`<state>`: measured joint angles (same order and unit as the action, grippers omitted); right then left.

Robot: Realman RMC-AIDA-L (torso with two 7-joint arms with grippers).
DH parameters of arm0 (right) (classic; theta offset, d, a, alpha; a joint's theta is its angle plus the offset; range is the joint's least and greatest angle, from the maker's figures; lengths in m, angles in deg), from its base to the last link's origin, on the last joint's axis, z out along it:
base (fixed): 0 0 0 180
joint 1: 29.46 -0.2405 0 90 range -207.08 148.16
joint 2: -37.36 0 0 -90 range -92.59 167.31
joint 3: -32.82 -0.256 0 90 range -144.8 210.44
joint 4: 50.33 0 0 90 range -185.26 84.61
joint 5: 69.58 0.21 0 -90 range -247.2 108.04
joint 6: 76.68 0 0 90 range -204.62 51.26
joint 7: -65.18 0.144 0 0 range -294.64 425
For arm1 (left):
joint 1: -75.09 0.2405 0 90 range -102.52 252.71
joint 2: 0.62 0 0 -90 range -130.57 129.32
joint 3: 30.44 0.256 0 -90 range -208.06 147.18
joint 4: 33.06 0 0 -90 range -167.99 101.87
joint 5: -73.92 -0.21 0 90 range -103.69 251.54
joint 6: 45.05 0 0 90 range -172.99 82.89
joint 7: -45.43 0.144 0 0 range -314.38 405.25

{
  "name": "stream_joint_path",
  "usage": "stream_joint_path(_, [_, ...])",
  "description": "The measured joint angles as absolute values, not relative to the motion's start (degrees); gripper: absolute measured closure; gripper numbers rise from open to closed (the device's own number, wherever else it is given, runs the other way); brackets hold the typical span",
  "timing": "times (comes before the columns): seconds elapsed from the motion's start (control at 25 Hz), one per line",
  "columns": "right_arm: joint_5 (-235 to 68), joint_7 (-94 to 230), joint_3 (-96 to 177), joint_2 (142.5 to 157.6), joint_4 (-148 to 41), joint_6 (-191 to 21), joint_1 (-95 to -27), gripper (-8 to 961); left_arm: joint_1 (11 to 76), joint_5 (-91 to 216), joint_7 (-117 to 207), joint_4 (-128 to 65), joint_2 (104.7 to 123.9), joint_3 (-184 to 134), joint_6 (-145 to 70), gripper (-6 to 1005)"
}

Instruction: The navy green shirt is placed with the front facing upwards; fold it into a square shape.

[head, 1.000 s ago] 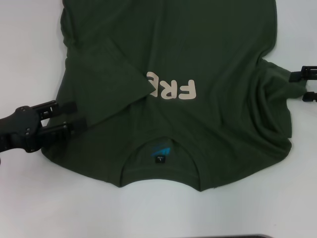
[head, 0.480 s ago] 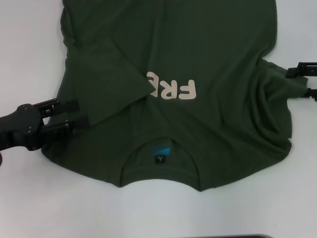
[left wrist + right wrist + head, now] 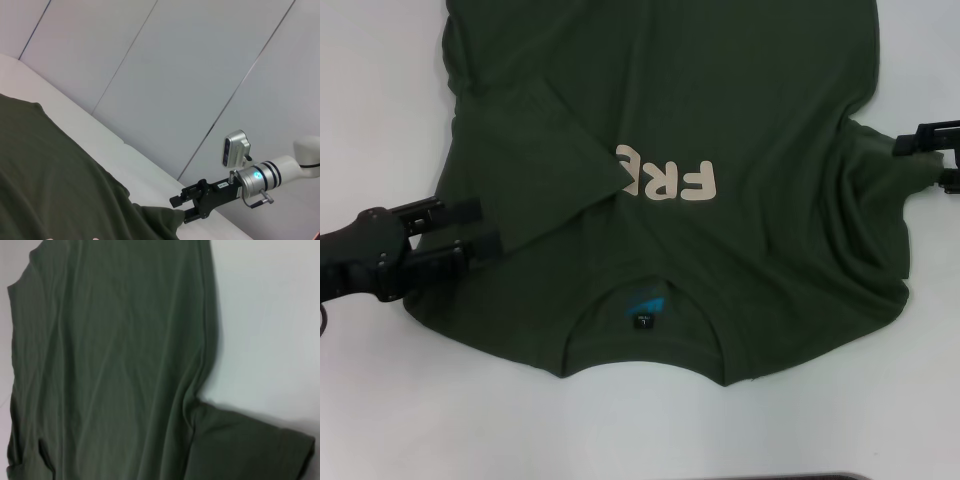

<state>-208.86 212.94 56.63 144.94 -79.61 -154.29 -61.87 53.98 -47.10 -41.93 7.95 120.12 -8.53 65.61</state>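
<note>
Left hand: reaching in from the bench's left edge, arm lying nearly flat, its two fingers standing apart with nothing between them, tips lying over the shirt's left edge just beside the folded-in sleeve.
Navy green shirt: lying front up on the white bench, covering most of its middle, the neck pointing toward the near edge and the body running off past the far edge of the head view; the left sleeve is lying folded in over the chest, the right sleeve bunching in creases.
Lettering: cream block letters showing upside down on the chest, reading "FRE", the rest sitting hidden under the folded sleeve.
Neck label: a small blue patch showing inside the round neck; its print is too small to read.
Right hand: coming in from the bench's right edge, arm slanting down, fingers parted, pointing at the right sleeve's outer edge.
</note>
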Motion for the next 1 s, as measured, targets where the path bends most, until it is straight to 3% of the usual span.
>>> stream_joint_path(0.12, [-208.18,212.58,56.57,144.72,-79.78,-155.13,-61.77,173,53.82,-47.1,-41.93,7.88,120.12,-8.47,65.65,282])
stream_joint_path(0.76, [-207.55,211.02,56.7,144.04,-82.09,-159.26,-60.91,859,53.53,-47.1,-41.95,7.75,120.12,-8.47,66.03,282])
stream_joint_path(0.88, [-207.48,211.67,56.0,144.02,-85.09,-162.46,-60.56,932,53.42,-47.1,-42.02,7.85,120.12,-8.47,66.12,282])
stream_joint_path(1.0, [-207.46,212.41,54.92,143.94,-87.37,-164.79,-60.48,932,53.29,-47.1,-42.06,7.87,120.12,-8.48,66.13,282])
